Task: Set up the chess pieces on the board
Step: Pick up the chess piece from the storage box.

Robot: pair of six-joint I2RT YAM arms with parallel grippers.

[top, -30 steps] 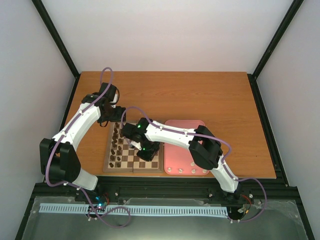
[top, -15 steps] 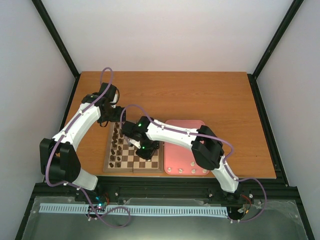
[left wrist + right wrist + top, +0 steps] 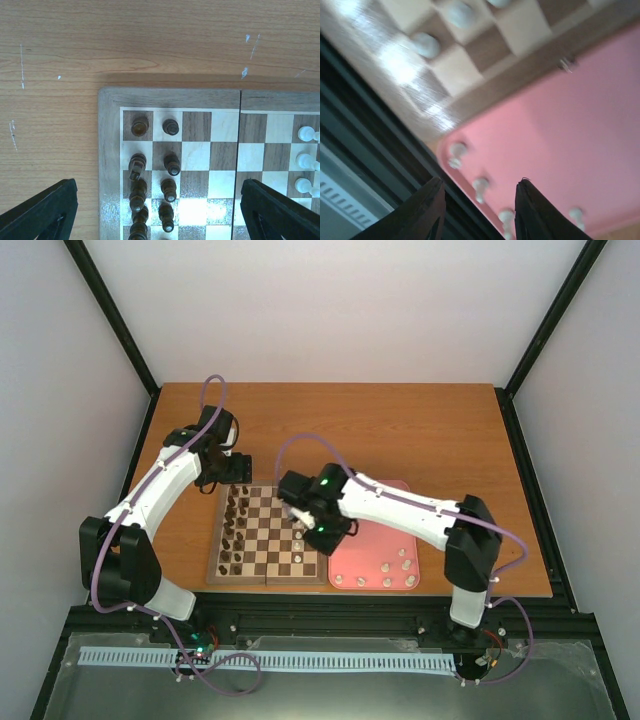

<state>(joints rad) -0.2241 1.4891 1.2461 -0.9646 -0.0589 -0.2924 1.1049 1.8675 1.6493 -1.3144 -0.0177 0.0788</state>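
The board (image 3: 262, 558) lies on the table at front left. Dark brown pieces (image 3: 235, 530) stand in its two left columns. A few cream-white chess pieces (image 3: 304, 558) stand near its right edge, and they show in the left wrist view (image 3: 304, 160) and the right wrist view (image 3: 425, 45). Several more white pieces (image 3: 385, 568) lie on the pink tray (image 3: 375, 515). My right gripper (image 3: 322, 537) is open and empty above the seam between board and tray. My left gripper (image 3: 228, 472) is open and empty above the board's far left corner.
The dark pieces (image 3: 171, 162) stand close together under my left gripper (image 3: 157, 215). The tray (image 3: 560, 125) touches the board's right border (image 3: 485, 87). A black frame rail (image 3: 365, 150) runs along the table's near edge, below my right gripper (image 3: 480, 210).
My right arm has swung right, from over the middle of the board to its right edge by the tray. The left arm has not moved.
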